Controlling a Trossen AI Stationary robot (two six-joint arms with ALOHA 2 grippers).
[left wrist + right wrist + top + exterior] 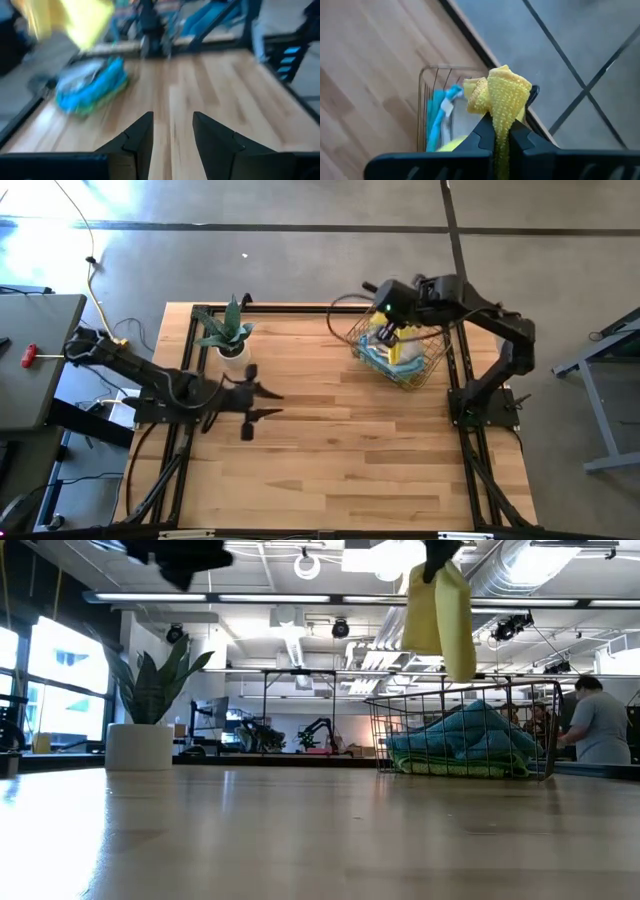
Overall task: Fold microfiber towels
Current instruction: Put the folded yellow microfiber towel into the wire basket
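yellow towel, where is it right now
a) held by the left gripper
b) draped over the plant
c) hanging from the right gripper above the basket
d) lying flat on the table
c: the right gripper is shut on the yellow towel, which hangs in the air above the basket, clear of the table.

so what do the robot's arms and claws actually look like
Both arms are dark, nearly black, built from slim jointed links. The left claw has two broad, angular black fingers tapering to blunt tips. The right claw has the same black fingers on a dark crossbar. A green light glows near the right wrist, and black cables trail from the bases.
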